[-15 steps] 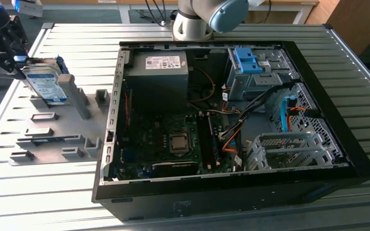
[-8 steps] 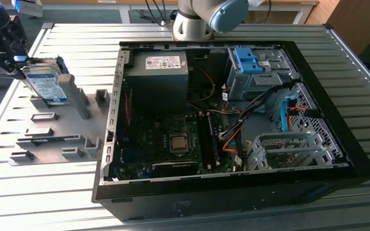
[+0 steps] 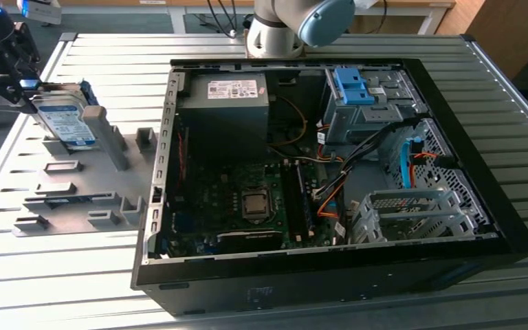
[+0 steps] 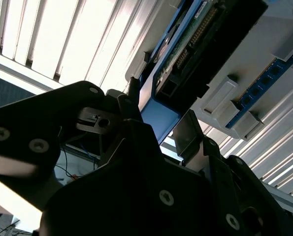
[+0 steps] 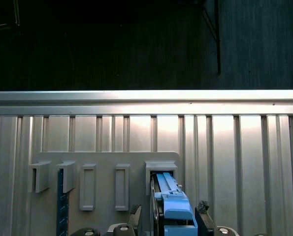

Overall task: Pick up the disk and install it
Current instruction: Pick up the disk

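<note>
One end of the disk [image 3: 65,120] lies inside the gripper [image 5: 168,219], contact obscured; pinching or spread, cannot tell.

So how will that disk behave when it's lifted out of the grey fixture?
Probably rigid: the disk is a flat, metal-cased slab. Likely heavy for its size. It stands on edge in a slot of the grey fixture, so it may tip once freed, and its smooth blue rail could be slippery.

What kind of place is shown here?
Probably a robotics workbench: an open computer case lies on a slatted metal table, a robot arm stands by it, and the disk sits in a grey fixture plate.
</note>
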You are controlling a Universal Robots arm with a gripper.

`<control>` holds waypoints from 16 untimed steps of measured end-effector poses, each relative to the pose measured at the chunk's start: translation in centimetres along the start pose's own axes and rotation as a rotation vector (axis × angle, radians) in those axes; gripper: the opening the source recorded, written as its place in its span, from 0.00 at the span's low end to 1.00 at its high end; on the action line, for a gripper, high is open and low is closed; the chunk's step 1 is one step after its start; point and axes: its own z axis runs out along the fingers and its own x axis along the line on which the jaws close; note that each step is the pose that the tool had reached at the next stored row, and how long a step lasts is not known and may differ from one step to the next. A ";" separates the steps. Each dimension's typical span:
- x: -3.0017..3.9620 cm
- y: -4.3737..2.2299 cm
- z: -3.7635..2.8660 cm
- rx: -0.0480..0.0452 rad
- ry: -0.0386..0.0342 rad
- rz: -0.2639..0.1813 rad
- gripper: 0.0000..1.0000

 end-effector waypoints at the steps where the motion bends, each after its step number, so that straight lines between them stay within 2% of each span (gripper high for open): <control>1: 0.00 0.00 0.00 0.0000 0.0000 0.000 0.54; 6: 0.00 0.00 0.01 0.0000 0.0000 -0.001 0.54; 13: 0.00 -0.01 0.02 -0.0012 0.0011 -0.043 0.54; 16: 0.00 0.00 0.02 -0.0014 0.0012 -0.044 0.54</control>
